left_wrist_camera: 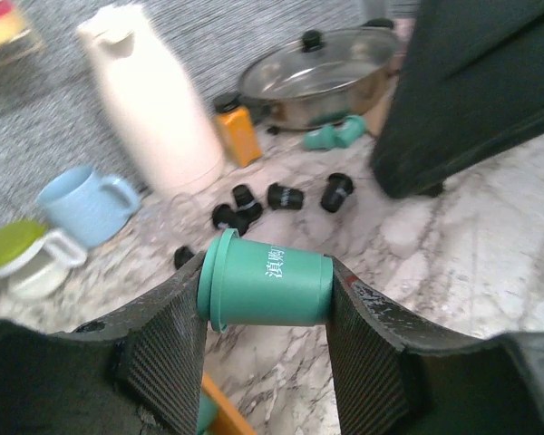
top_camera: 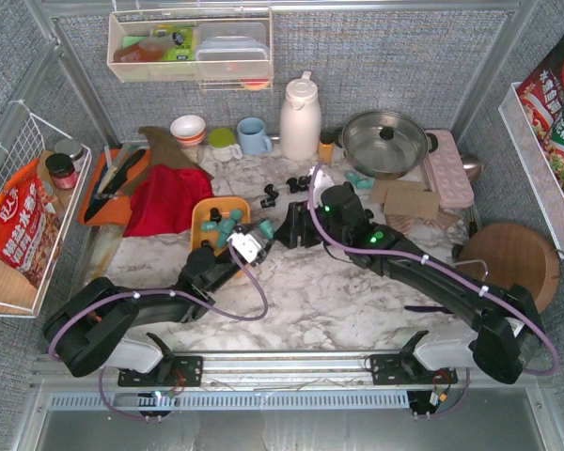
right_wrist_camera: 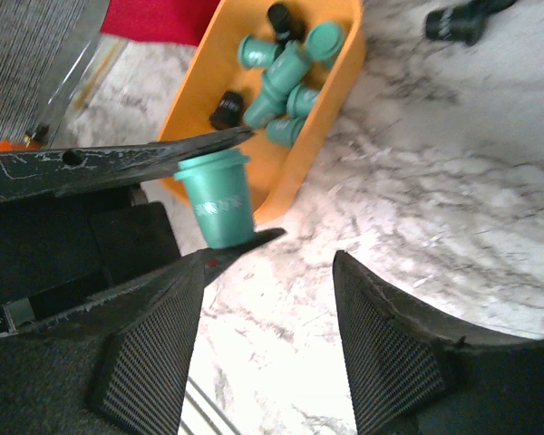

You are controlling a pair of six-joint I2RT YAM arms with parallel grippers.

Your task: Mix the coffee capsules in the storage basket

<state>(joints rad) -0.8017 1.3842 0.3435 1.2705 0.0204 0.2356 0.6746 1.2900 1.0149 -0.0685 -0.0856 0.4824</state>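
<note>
**Inspector:** State the work surface and enclosure.

**Unit:** I am working over a white marbled table (top_camera: 338, 291). Grey woven walls (top_camera: 376, 66) are closing it in on three sides.

**Inspector:** Containers and contents?

**Unit:** The storage basket (top_camera: 203, 212) is sitting left of centre. It is holding a heap of teal coffee capsules (right_wrist_camera: 276, 91) with at least two black capsules (right_wrist_camera: 227, 109) among them. Loose black capsules (top_camera: 282, 193) are lying on the marble beyond it, apart from the basket. Two stray teal capsules (top_camera: 359, 178) are lying beside the lidded pot (top_camera: 385, 141). A white wire basket (top_camera: 23, 127) on the left wall is carrying a red packet (top_camera: 19, 230).

**Inspector:** Pincer status?

**Unit:** My left gripper (left_wrist_camera: 266, 276) is clamping one held teal capsule (left_wrist_camera: 272, 294) end to end, just beside the basket's near corner. My right gripper (right_wrist_camera: 267, 263) is standing released, with nothing between its fingers.
</note>
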